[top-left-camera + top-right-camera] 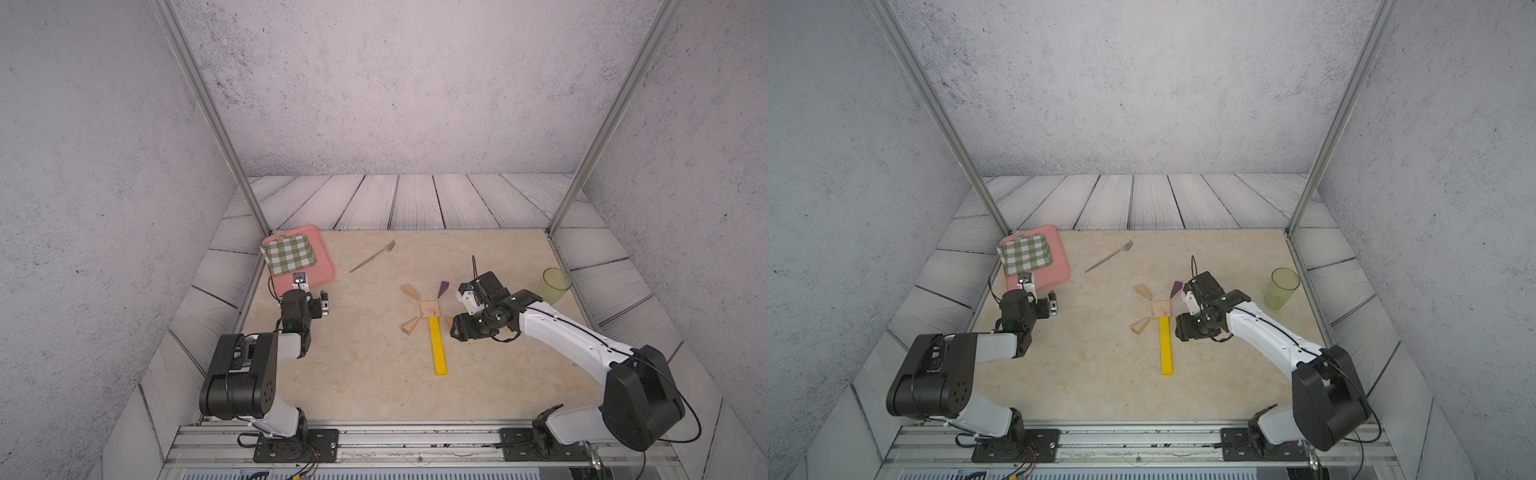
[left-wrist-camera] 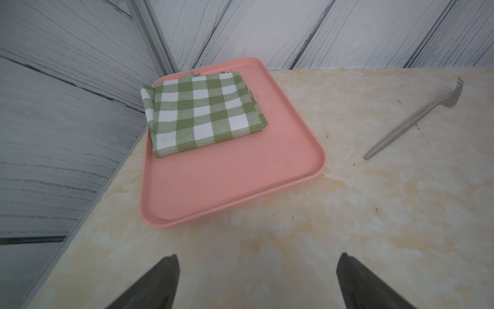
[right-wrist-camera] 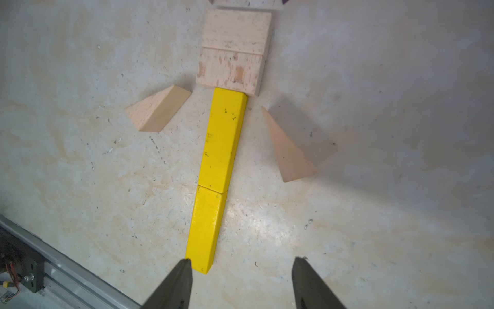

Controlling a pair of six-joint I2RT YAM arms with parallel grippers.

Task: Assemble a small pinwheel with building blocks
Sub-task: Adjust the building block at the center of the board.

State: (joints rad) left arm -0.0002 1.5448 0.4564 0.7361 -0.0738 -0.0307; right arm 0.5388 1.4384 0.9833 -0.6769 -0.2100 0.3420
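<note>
The pinwheel (image 1: pixel 1162 311) lies flat on the marbled table (image 1: pixel 365 386). Its hub is the tan square (image 1: pixel 429 308), which the right wrist view shows as two rectangular blocks one behind the other. The yellow stem (image 1: pixel 438 345), two bars end to end, butts against the square's near edge and runs toward the arm bases. A purple wedge (image 1: pixel 443 288) sits off the square's far right corner, a tan wedge (image 1: pixel 410 291) off its far left corner, and another tan wedge (image 1: pixel 409 328) off its near left corner. A third tan wedge (image 3: pixel 288 149) lies by the near right corner, its tip close but not touching.

The right gripper (image 3: pixel 243 260) is just right of the square beside that wedge, jaws parted with nothing between them. Well left of the square, the left gripper (image 2: pixel 259 256) is spread wide and empty, facing a pink tray (image 2: pixel 267 174) that carries a folded checked cloth (image 2: pixel 203 112). A grey fork (image 1: pixel 372 256) lies beyond the square to its left. A green cup (image 1: pixel 555 286) stands well to its right.
</note>
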